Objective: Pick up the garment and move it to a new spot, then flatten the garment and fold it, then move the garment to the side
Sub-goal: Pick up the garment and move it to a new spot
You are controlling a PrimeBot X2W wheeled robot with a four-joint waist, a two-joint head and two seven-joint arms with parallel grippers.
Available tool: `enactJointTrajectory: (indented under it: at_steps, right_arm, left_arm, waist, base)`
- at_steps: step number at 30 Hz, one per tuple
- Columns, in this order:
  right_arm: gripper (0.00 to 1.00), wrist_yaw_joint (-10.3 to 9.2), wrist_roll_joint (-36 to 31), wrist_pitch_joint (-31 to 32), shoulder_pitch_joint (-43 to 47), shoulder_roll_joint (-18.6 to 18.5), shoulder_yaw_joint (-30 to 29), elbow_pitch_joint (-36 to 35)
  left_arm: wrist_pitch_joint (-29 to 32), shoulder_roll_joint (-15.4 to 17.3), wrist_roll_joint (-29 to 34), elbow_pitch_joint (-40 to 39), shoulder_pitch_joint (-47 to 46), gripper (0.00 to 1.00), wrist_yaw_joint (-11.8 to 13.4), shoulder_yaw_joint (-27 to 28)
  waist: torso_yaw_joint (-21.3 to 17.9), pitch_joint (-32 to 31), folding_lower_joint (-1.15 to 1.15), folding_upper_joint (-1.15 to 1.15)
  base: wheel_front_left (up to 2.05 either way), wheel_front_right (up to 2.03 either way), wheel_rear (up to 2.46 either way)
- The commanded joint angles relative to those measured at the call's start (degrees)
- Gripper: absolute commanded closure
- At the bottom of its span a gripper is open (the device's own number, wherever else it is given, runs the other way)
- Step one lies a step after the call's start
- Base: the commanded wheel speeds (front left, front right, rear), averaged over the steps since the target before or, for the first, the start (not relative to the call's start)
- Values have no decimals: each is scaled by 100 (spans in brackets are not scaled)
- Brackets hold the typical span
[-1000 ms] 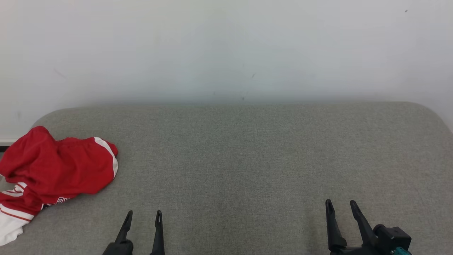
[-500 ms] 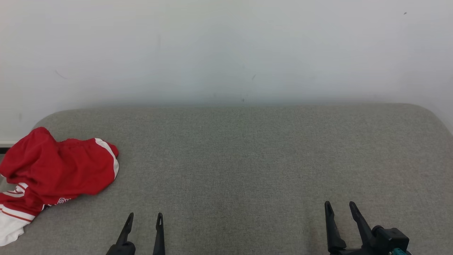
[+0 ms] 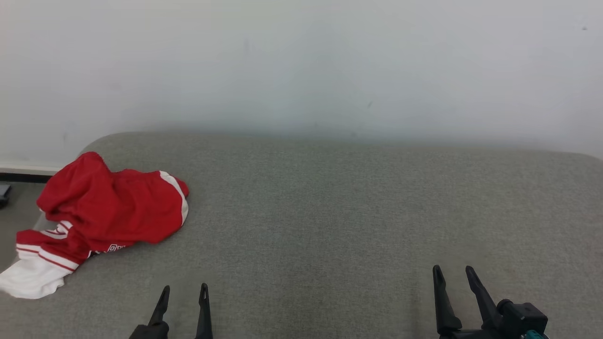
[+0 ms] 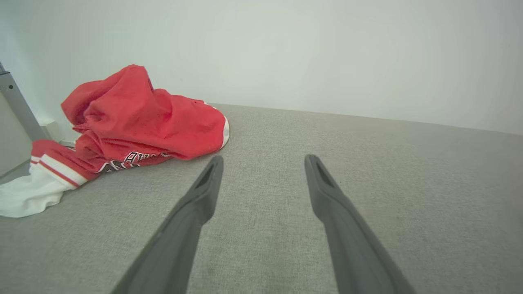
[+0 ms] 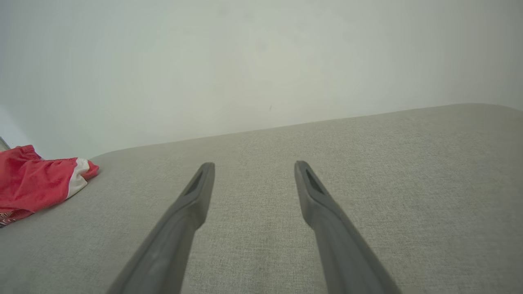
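Red cloth with white trim, the garment (image 3: 113, 212) lies crumpled in a heap at about 9 o'clock on the grey fabric counter (image 3: 330, 212), close to its left edge. A white band runs down the heap's right side, and a striped red-and-white part with a plain white end trails toward 8 o'clock. Some lettering shows along the lower fold, too small to read.

The left gripper (image 3: 183, 288) sits at 7 o'clock in the head view, fingers pointing to 12. Its jaws stand apart with nothing between them. The garment is near it, toward 10 o'clock, but not touching.

The right gripper (image 3: 453, 269) sits at 5 o'clock, jaws likewise spread and empty, well apart from the garment. Both grippers hang over bare grey fabric. A pale wall (image 3: 301, 61) rises behind the counter at 12 o'clock.
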Motion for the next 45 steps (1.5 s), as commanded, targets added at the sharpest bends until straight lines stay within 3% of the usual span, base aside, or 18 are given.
enactJointTrajectory:
  at_steps: [1, 15, 22, 37, 45]
  right_arm:
    - [0, 21, 66, -27, 46, 5, 4, 12]
    - [0, 21, 237, -20, 86, 6, 90, 163]
    - [0, 21, 314, -19, 48, 6, 140, 191]
    - [0, 20, 159, -19, -85, 5, 235, 243]
    - [0, 20, -17, -19, 4, 5, 180, 260]
  left_arm:
    - [-19, -7, 37, 19, -48, 0, 22, 18]
    - [-18, 39, 142, 96, 46, 0, 68, 293]
    - [-19, 55, 172, 134, 26, 0, 48, 390]
    - [-19, 34, 206, 11, 105, 0, 86, 545]
    - [-17, 21, 253, 448, -413, 0, -13, 353]
  waist:
    - [339, -19, 0, 0]
    - [1595, -66, 0, 0]
    - [2040, -53, 0, 0]
    - [2192, 87, 0, 0]
    - [2193, 92, 0, 0]
  base:
    - [0, 0, 0]
    - [0, 0, 0]
    - [0, 0, 0]
    - [0, 0, 0]
    - [0, 0, 0]
